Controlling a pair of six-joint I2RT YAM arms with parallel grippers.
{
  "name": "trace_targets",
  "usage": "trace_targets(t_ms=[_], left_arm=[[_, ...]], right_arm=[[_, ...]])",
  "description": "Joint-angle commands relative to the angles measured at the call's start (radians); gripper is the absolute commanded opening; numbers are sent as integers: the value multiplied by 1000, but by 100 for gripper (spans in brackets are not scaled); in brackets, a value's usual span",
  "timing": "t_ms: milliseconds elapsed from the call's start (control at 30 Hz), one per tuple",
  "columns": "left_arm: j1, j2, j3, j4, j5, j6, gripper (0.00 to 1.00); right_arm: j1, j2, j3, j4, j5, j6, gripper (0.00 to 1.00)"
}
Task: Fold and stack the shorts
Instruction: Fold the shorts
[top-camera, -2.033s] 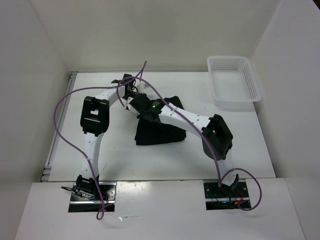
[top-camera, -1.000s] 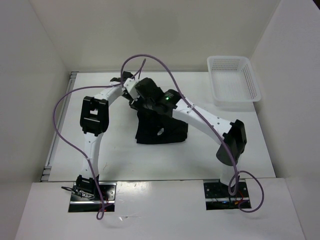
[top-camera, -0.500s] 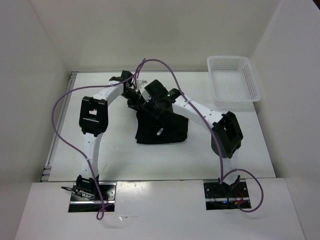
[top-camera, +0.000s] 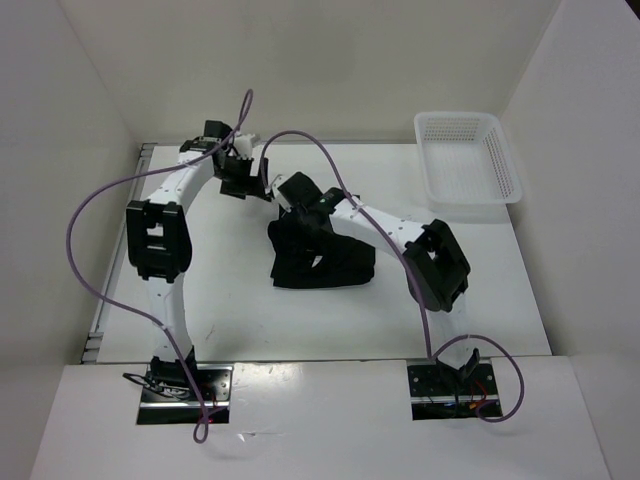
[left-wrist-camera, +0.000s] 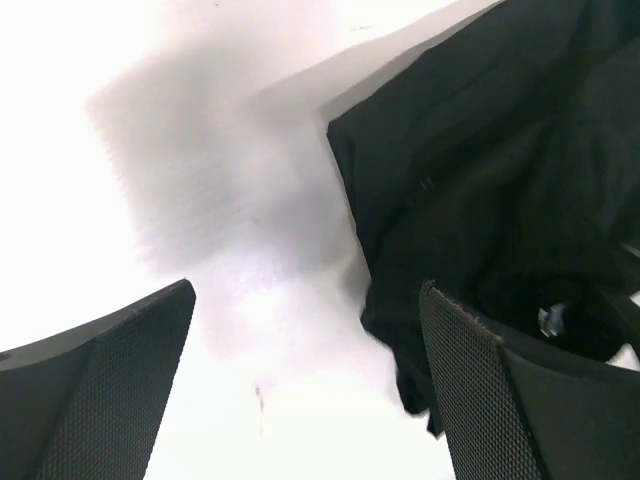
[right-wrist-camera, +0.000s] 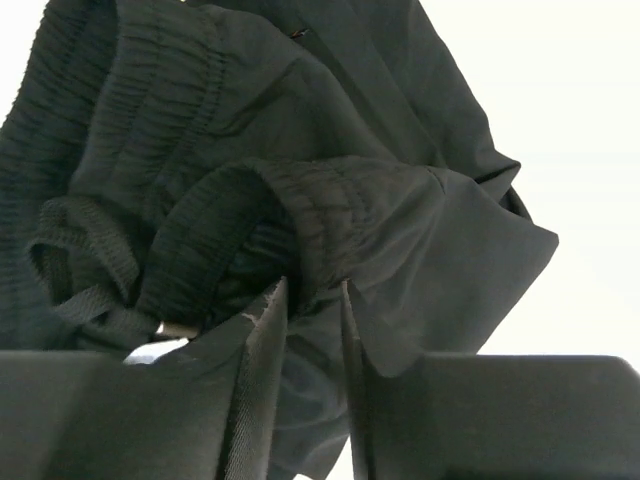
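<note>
The black shorts (top-camera: 335, 262) lie bunched in a heap near the middle of the white table (top-camera: 230, 300). My right gripper (top-camera: 300, 215) sits at the heap's back left edge. In the right wrist view its jaws (right-wrist-camera: 313, 290) are pinched narrowly on a fold of the elastic waistband (right-wrist-camera: 330, 200) of the shorts (right-wrist-camera: 200, 120). My left gripper (top-camera: 245, 180) hangs behind and to the left of the heap. Its jaws (left-wrist-camera: 307, 290) stand wide open over bare table, with the shorts (left-wrist-camera: 480, 150) off to one side and nothing between the fingers (left-wrist-camera: 100, 390).
A white mesh basket (top-camera: 470, 198) stands at the back right corner, apart from the shorts. Purple cables (top-camera: 100, 250) loop over both arms. White walls close in the table on the left, back and right.
My left gripper let go, opened wide and drew back left off the heap. My right gripper dropped onto the waistband and closed on it.
</note>
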Motion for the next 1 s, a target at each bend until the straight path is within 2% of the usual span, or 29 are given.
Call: trace_targets(t_ms=[0, 167, 267, 300, 400, 533, 600, 733, 967], left_arm=[[-1, -88, -47, -33, 34, 22, 100], [-1, -88, -148, -135, 147, 22, 100], [-1, -88, -205, -150, 181, 22, 100], [-1, -88, -216, -150, 181, 22, 100], [-1, -77, -225, -163, 232, 22, 90], [-1, -13, -184, -163, 284, 22, 92], [-1, -3, -172, -144, 296, 22, 100], [-1, -3, -185, -62, 325, 22, 100], [-1, 43, -176, -18, 325, 22, 100]], right_arm=[[7, 29, 2, 67, 56, 20, 30], [7, 49, 33, 67, 56, 20, 24], [7, 58, 45, 78, 76, 20, 15], [7, 58, 56, 78, 76, 20, 10], [7, 58, 77, 78, 76, 29, 1], [7, 68, 114, 78, 63, 38, 0], [7, 68, 114, 78, 63, 38, 0], [7, 68, 114, 78, 63, 38, 0], [7, 68, 114, 78, 63, 38, 0]])
